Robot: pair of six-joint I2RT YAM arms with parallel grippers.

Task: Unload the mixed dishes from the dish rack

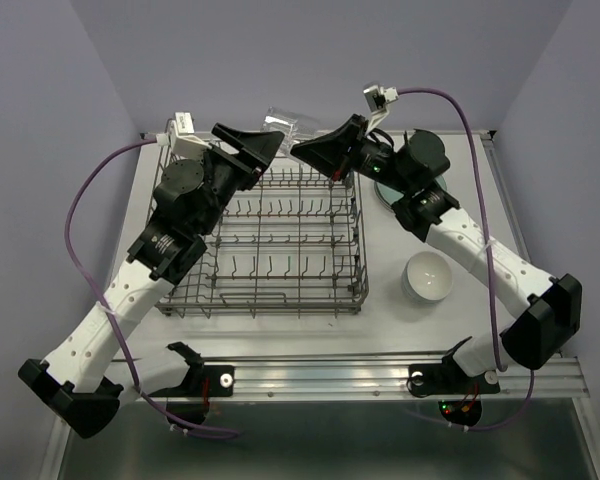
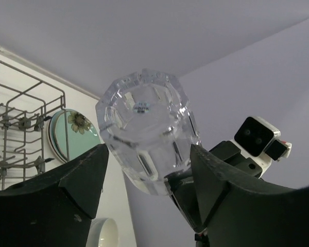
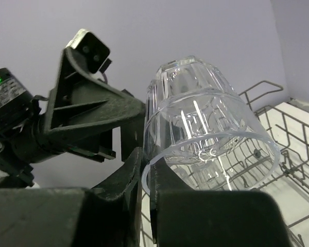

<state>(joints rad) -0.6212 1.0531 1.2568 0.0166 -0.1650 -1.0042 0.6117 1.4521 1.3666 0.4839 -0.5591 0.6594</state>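
Observation:
A small clear textured glass (image 1: 282,121) hangs in the air over the far edge of the grey wire dish rack (image 1: 280,240), between both grippers. My left gripper (image 2: 148,154) has a finger touching each side of the glass (image 2: 144,128), whose base faces its camera. My right gripper (image 3: 148,170) is shut on the glass rim (image 3: 206,149), one finger inside and one outside. No dishes show in the rack. A pale green plate (image 2: 74,131) with a floral mark lies right of the rack, mostly hidden under the right arm in the top view.
A white bowl (image 1: 427,275) sits on the table right of the rack, near the right arm's forearm; it also shows in the left wrist view (image 2: 105,234). Purple cables loop from both wrists. Walls close in the back and both sides.

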